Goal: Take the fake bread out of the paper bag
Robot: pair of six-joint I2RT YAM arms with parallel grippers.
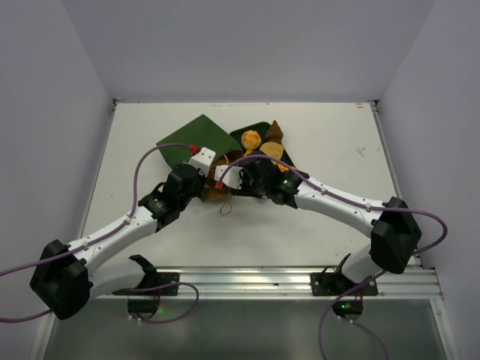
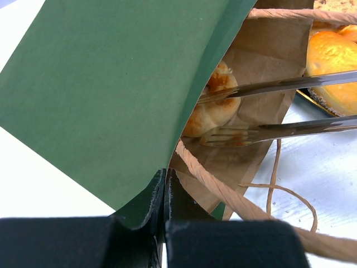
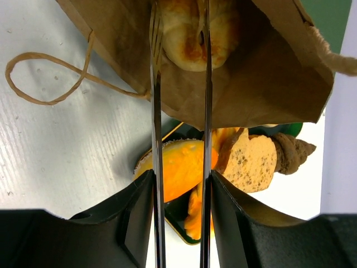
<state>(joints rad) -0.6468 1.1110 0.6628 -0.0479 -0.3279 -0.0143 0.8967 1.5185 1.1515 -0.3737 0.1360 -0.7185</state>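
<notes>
The dark green paper bag (image 1: 191,139) lies on its side, its brown mouth facing the arms. My left gripper (image 1: 210,171) is shut on the bag's mouth edge (image 2: 165,184), pinching the paper (image 2: 111,95). My right gripper (image 1: 255,176) is partly open, with metal tongs (image 3: 153,111) held between its fingers (image 3: 179,184). The tong tips reach into the bag (image 3: 251,84) and sit either side of a golden croissant-like roll (image 3: 189,28), which also shows in the left wrist view (image 2: 215,109) with the tongs (image 2: 279,85). I cannot tell whether the tips touch the roll.
A flat dark green tray (image 1: 241,135) sits right of the bag with an orange bun (image 1: 251,139), a dark brown pointed piece (image 1: 274,133) and a speckled slice (image 3: 251,162) on it. A tan cord handle (image 3: 44,78) loops on the white table by the bag mouth.
</notes>
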